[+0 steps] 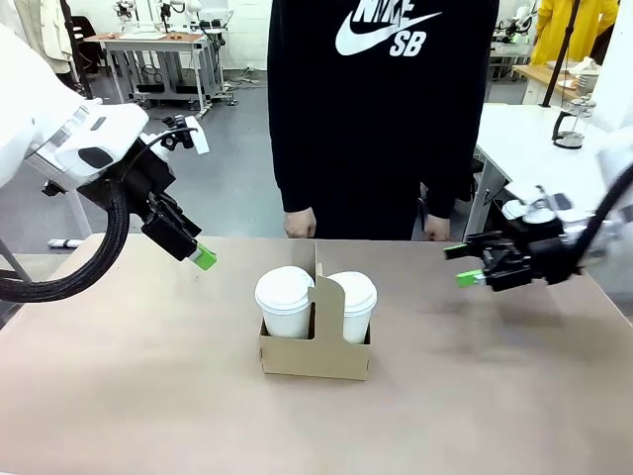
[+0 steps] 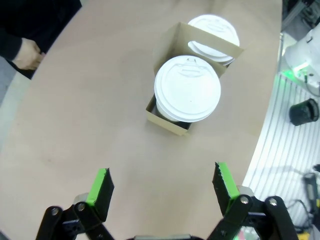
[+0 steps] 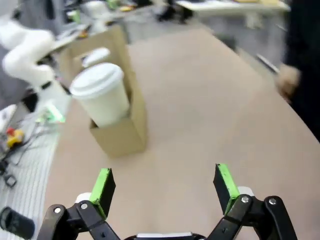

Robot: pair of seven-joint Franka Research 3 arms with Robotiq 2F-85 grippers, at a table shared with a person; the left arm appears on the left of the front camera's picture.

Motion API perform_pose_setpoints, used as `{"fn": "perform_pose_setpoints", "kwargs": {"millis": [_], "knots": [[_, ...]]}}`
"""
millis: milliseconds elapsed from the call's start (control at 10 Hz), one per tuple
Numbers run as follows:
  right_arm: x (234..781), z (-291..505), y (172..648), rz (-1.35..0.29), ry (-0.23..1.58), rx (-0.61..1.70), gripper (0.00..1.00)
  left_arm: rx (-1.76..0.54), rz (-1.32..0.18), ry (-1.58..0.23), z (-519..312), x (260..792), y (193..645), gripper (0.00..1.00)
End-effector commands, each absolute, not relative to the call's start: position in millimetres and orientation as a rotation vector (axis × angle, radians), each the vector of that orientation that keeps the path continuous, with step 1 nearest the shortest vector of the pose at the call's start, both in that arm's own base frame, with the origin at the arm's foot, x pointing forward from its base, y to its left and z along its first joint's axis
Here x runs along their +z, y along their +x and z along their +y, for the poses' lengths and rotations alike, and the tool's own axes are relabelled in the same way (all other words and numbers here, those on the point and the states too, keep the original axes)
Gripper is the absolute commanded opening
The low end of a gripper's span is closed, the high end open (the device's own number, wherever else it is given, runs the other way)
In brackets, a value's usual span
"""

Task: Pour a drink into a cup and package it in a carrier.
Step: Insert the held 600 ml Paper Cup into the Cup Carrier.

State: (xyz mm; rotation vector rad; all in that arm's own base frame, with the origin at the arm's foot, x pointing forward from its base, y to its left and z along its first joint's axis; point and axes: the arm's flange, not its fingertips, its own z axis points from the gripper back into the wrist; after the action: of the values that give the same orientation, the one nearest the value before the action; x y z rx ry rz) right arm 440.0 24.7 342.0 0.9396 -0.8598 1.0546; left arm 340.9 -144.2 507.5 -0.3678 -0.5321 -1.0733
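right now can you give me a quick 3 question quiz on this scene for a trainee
1. True or false: both pockets of the carrier hold a lidded white cup.
2. Multiple choice: the left tool is A) shut on a cup, B) open above the table, C) gripping the carrier's handle.
3. Short answer: where are the person's hands in the front view?

Key
1. True: the left cup and the right cup sit either side of the upright handle.
2. B. The right tool is open too, holding nothing.
3. At the table's far edge, beyond the carrier, apart from it.
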Motion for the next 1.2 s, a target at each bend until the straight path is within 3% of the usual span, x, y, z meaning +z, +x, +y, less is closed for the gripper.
{"fn": "perform_pose_setpoints", "kwargs": {"millis": [0,300,1100], "knots": [[373,12,398,-0.714,0.761,0.694,1.0,-1.084,-0.544,-0.381,-143,507,342,1.0],[378,-9,383,-0.647,0.559,0.531,1.0,-1.084,-0.544,-0.381,-143,507,342,1.0],[374,-16,405,-0.653,0.55,0.524,1.0,-1.084,-0.544,-0.381,-143,507,342,1.0]]}}
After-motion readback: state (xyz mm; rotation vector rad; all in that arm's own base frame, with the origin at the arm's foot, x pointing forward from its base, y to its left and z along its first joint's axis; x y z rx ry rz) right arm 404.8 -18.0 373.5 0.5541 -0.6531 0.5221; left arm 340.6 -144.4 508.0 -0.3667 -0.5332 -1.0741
